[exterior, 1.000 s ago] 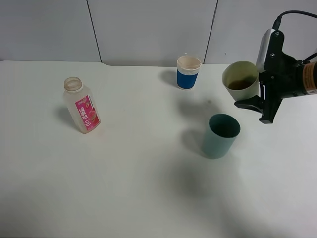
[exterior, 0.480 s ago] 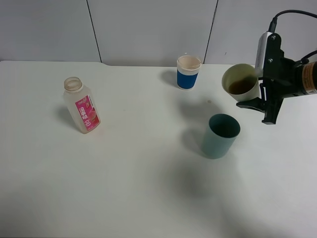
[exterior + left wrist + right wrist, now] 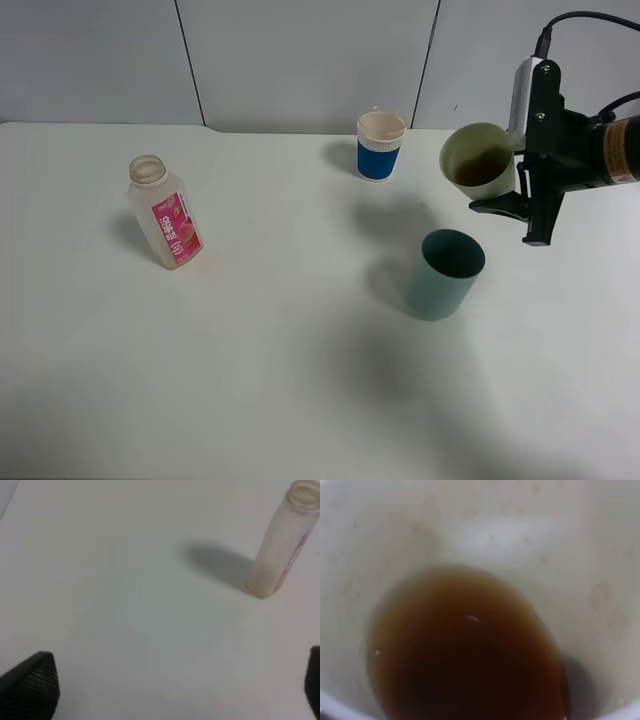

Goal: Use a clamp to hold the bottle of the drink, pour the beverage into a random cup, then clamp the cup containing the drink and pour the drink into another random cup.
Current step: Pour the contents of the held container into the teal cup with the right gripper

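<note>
Right gripper (image 3: 503, 190) is clamped on the cream cup (image 3: 478, 160). I see it tilted, brown drink (image 3: 470, 660) inside, near the teal cup (image 3: 447, 275). Left gripper (image 3: 172, 682) is spread apart.

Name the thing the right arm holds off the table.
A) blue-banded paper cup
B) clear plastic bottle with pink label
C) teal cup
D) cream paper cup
D: the cream paper cup, with brown drink inside, sits clamped in the right gripper.
</note>
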### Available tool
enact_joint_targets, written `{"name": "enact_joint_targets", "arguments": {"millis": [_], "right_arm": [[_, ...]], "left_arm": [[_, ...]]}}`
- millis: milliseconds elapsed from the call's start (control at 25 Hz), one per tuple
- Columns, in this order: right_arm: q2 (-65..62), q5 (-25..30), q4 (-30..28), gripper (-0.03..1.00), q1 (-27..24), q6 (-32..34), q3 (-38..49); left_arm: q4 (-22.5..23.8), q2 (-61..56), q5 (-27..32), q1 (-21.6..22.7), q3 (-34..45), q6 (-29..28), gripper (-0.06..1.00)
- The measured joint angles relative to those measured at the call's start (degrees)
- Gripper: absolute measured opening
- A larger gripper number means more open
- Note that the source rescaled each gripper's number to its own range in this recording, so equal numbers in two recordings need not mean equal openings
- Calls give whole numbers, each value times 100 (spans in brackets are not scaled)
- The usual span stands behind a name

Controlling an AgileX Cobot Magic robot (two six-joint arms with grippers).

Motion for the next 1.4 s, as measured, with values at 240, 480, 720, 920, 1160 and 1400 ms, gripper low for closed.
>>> {"name": "enact_joint_targets", "arguments": {"millis": [240,480,720,920,1160,1400], "right_arm": [[0,161,0,0,384,-37,0],[2,225,0,0,422,-13,0],[2,240,0,0,422,-13,0],[2,264,35,0,422,-13,0],[2,342,1171,0,422,-13,0],[61,354,1352,0,422,-33,-33]], "left_arm": [[0,0,0,0,0,0,100],[0,0,0,0,0,0,100],[0,0,0,0,0,0,100],[0,0,0,0,0,0,100],[0,0,0,0,0,0,100],[0,0,0,0,0,0,100]]}}
